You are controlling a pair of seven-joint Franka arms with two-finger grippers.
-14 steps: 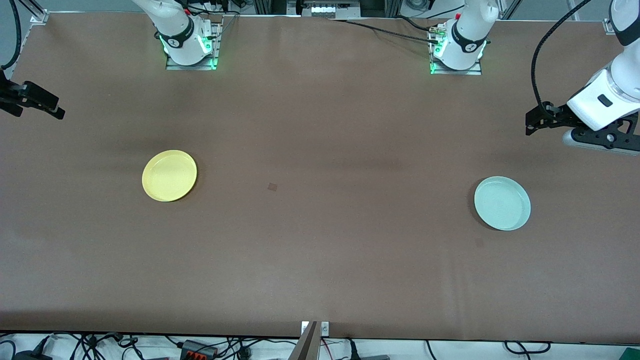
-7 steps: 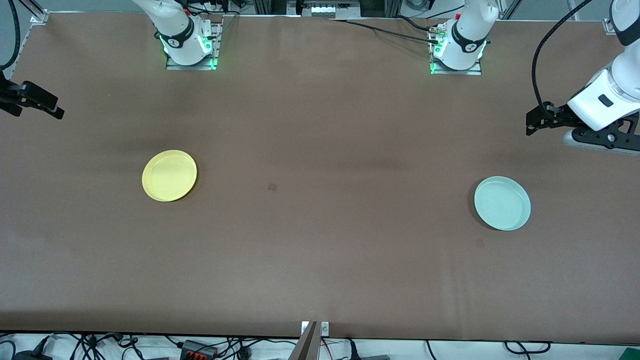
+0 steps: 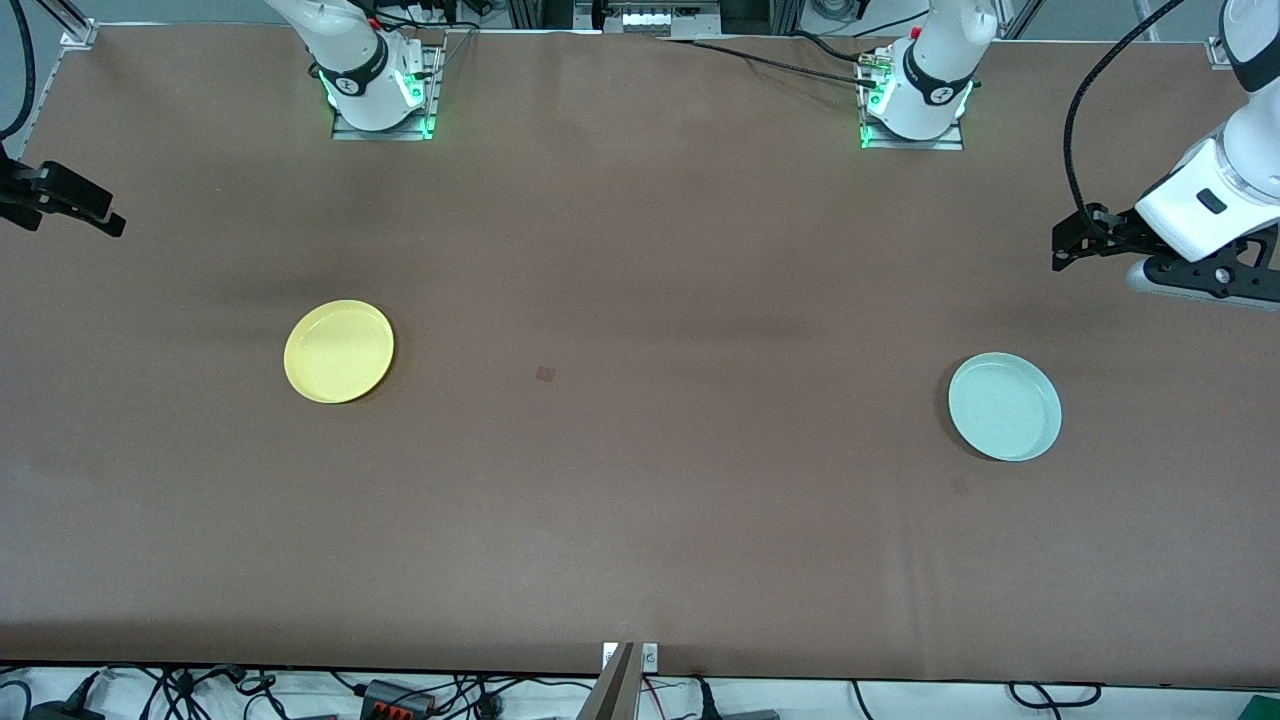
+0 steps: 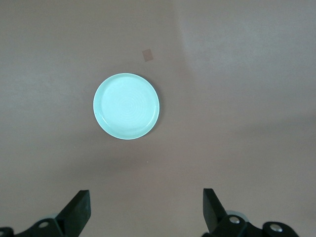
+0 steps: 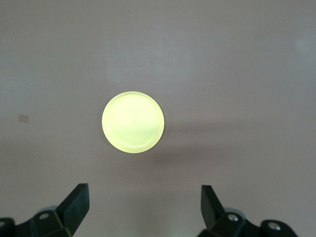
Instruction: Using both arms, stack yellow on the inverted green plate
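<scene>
Both grippers, left (image 4: 144,210) and right (image 5: 143,207), are held wide open and empty, high above the table (image 3: 640,520), well clear of green plate (image 3: 1004,406) and yellow (image 3: 339,351), evidently for approach.

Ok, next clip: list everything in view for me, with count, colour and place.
yellow plate: one, pale yellow, rim up on the table toward the right arm's end.
green plate: one, pale mint green, rim up (not yet inverted), toward the left arm's end, a little nearer the front camera than the yellow plate.
table: one, brown.
mark: one small dark patch on the table between the plates.
right gripper: black, open, in the air at its end of the table, holding nothing.
left gripper: black, open, in the air at its end, holding nothing.
</scene>
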